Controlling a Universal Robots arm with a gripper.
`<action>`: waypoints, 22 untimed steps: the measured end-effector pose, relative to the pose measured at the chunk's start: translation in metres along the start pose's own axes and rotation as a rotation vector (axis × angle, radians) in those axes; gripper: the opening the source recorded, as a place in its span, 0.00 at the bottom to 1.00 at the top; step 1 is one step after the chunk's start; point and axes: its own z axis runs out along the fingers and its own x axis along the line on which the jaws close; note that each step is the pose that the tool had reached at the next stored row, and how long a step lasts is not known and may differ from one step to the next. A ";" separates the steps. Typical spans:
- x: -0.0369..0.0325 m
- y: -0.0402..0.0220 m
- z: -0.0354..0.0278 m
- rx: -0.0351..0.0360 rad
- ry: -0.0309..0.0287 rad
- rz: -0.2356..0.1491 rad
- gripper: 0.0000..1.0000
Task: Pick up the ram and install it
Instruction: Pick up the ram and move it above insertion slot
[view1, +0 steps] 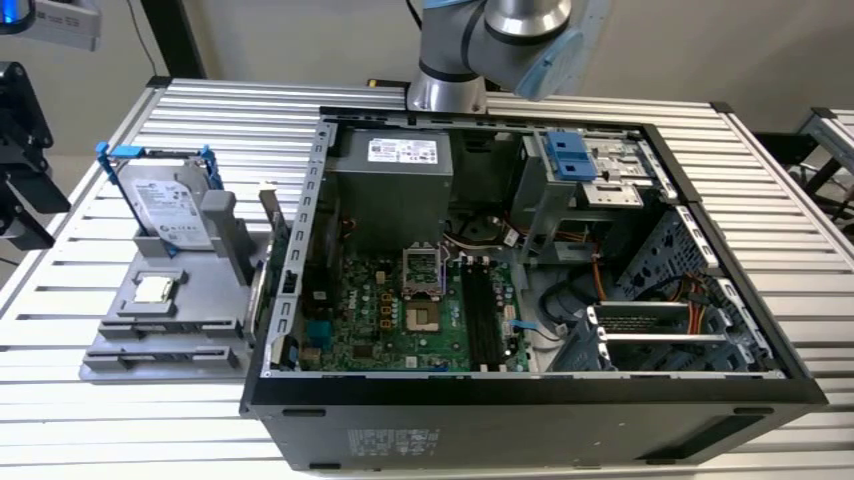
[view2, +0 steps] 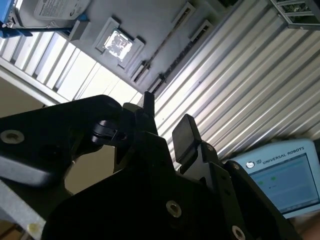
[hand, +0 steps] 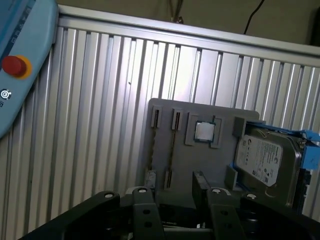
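Ram (hand: 172, 150) on edge in grey holder (hand: 200, 160), tool (hand: 170, 190) well apart from it, spread wide, empty.

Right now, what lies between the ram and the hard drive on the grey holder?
The square processor chip, in its recess on the grey holder, lies between the ram and the hard drive; the first wrist view shows it.
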 end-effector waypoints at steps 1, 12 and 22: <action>0.0001 0.0000 0.0006 -0.0038 -0.0004 0.003 1.00; -0.0001 0.0001 0.0042 -0.0166 -0.0020 0.020 1.00; 0.0003 0.0001 0.0155 0.0043 0.0004 0.023 1.00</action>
